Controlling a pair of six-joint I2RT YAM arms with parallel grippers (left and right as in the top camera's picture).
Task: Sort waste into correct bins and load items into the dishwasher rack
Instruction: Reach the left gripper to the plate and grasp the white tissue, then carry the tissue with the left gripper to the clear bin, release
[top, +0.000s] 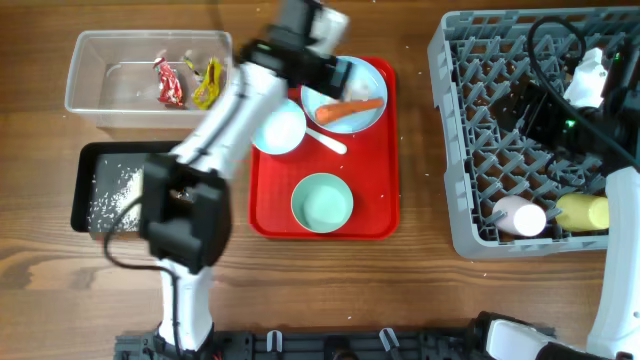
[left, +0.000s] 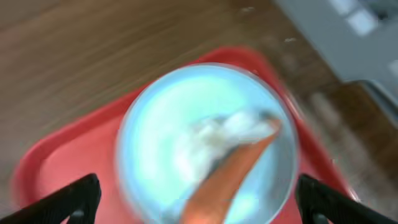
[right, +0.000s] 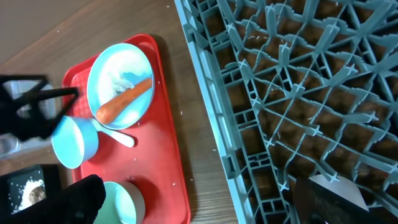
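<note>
Waste is part sorted: wrappers (top: 170, 84) in the clear tub (top: 75, 70), rice (top: 115, 195) in the black bin (top: 85, 160); pink cup (top: 520, 215) and yellow cup (top: 585, 211) lie in the rack (top: 470, 120), while carrot (top: 352, 107), plate (top: 345, 78), pale blue bowl (top: 280, 130), teal bowl (top: 322, 202) and spoon (top: 328, 141) sit on the red tray (top: 380, 200), left jaws and right jaws both apart, empty.

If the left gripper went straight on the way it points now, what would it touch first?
Most likely the orange carrot lying across the pale blue round plate, next to a crumpled white wrapper. The open left gripper is centred over it; blur leaves depth unclear.
</note>
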